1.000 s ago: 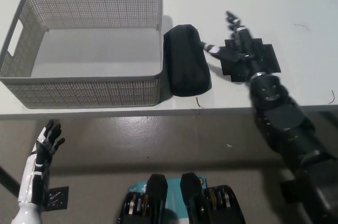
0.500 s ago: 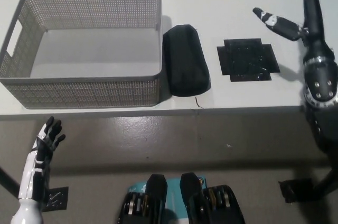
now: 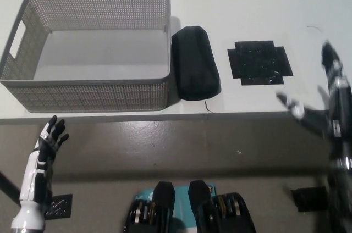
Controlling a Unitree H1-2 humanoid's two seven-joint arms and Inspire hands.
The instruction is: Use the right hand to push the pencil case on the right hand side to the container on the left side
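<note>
Now, pencil case [image 3: 195, 63] lies on desk [image 3: 247, 2], touching right wall of container [image 3: 88, 46]. Your right robot hand [image 3: 324, 101] blurred at desk's right edge, well apart from case, fingers spread, holding nothing. Left robot hand [image 3: 48, 139] rests lower left, released.

A white table [image 3: 264, 2] is seen from above, evenly lit, its front edge running straight across the frame. Below it, a grey-brown floor [image 3: 165, 145] is shown, with a small black patch [image 3: 59, 206] at lower left.
</note>
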